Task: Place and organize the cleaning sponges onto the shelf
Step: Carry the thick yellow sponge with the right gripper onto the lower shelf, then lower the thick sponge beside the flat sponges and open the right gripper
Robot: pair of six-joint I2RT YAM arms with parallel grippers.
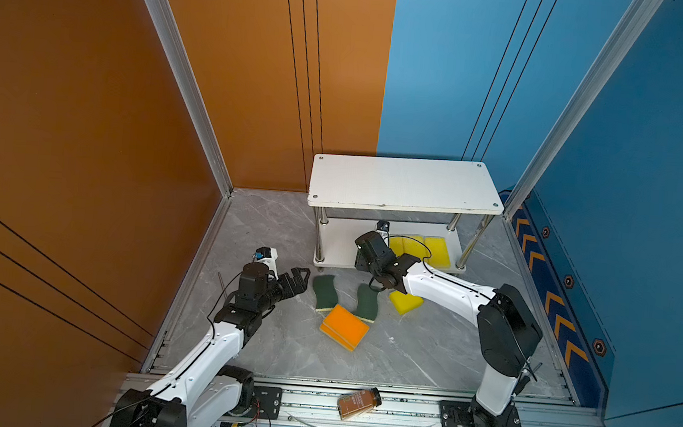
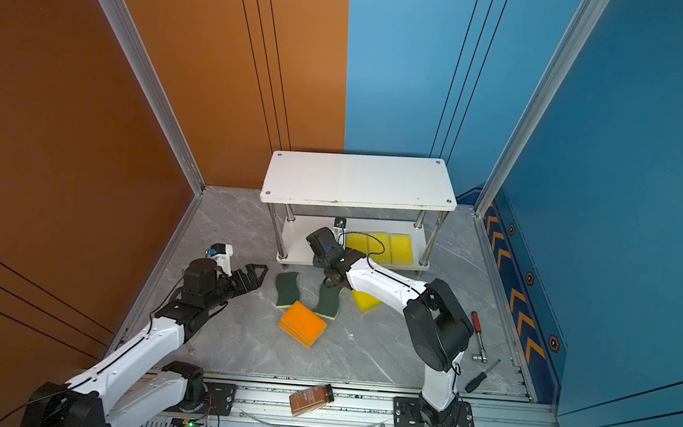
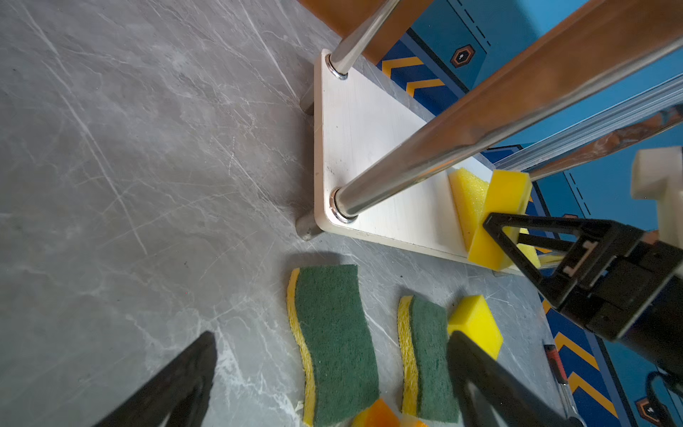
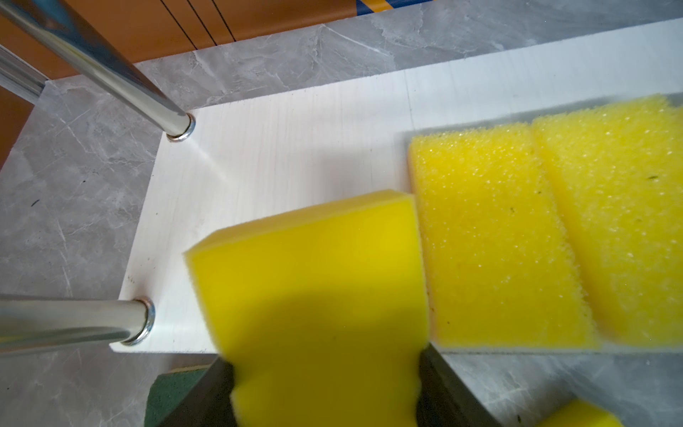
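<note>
Right end effector point(image 4: 327, 392) pinching sponge point(image 4: 310, 288), three shelved

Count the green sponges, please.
2, on the table before the shelf: one sponge in the open, the other sponge partly under the right arm. More could be hidden.

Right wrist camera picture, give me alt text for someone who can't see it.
The right claw pinches a yellow sponge over the shelf's white lower board, next to two more yellow sponges lying flat side by side. Two chrome posts rise from the board's corners.
</note>
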